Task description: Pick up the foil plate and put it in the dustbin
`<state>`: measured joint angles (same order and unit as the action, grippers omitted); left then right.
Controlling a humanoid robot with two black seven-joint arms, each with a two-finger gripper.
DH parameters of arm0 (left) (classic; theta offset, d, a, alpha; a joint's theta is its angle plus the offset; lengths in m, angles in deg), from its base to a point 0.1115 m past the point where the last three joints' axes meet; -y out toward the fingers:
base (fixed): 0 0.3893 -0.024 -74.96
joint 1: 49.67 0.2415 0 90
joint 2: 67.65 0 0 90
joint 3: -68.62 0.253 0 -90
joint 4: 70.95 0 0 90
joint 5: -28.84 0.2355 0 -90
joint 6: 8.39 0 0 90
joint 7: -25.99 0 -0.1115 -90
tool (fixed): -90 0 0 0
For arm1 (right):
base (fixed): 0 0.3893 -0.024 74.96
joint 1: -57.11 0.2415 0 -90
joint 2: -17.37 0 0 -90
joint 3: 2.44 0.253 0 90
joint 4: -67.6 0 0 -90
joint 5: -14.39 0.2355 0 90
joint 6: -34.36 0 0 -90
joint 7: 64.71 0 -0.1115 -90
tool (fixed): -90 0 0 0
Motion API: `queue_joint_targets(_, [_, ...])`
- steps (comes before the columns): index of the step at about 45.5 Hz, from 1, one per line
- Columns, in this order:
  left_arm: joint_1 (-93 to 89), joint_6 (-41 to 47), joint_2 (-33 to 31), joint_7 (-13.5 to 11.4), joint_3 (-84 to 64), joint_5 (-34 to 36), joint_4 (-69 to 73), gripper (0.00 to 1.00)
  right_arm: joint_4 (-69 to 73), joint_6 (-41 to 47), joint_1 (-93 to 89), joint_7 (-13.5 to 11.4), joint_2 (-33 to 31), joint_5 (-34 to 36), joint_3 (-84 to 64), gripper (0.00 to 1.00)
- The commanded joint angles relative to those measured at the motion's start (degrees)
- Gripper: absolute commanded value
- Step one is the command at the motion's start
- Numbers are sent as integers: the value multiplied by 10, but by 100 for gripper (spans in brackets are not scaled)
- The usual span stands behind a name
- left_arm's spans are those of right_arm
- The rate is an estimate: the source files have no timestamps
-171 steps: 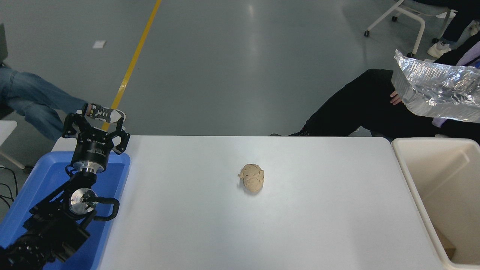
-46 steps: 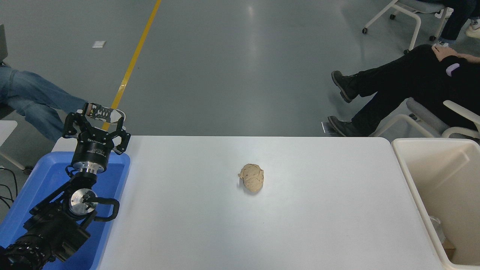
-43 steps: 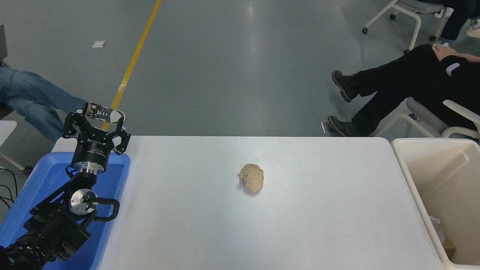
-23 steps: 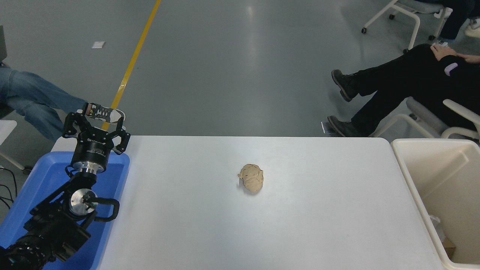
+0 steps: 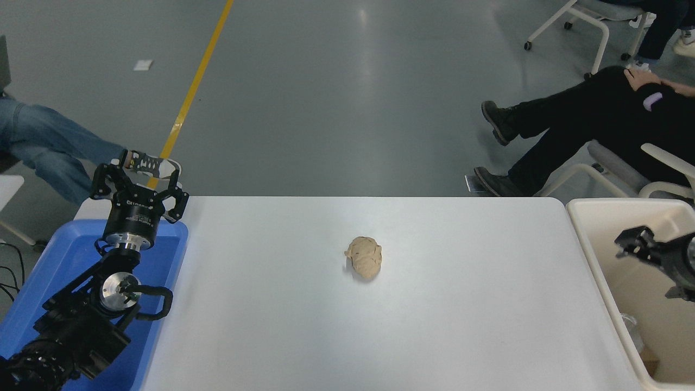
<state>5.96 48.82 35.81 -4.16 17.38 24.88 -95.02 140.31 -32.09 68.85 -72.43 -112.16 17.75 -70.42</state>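
The foil plate is out of view. The dustbin [image 5: 591, 255], a large cream-beige bin, stands off the table's right end. My right gripper [image 5: 632, 248] comes in from the right edge and hangs over the dustbin's opening; nothing shows in it. My left gripper [image 5: 138, 182] is parked at the lower left over the blue bin, open and empty.
A tan wrinkly lump [image 5: 365, 257] lies at the middle of the white table [image 5: 461, 326]. A bright blue bin [image 5: 65, 255] stands at the left end. Some clear and brown scrap [image 5: 640, 342] lies in the dustbin's bottom. Seated people's legs [image 5: 554, 125] are beyond the far edge.
My right gripper has come into view from the right edge, over the dustbin. The foil plate, held up at the upper right 3.8 s ago, has gone from view.
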Motion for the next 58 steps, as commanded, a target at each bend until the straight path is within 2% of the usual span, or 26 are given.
queue_joint_targets(1, [0,0,0,-1,0,0,0,99,17,215,148,0,85,-5,-20,100])
queue_joint_targets(9, [0,0,0,0,0,0,0,99,21,215,219,0,171,-3,3,100])
queue_joint_targets(29, [0,1,0,0,0,0,0,99,26,215,299,0,297,4,20,100])
queue_joint_targets(43, [0,0,0,0,0,0,0,99,21,215,292,0,306,8,-28,100])
queue_joint_targets(58, [0,0,0,0,0,0,0,99,16,215,301,0,279,12,-33,100])
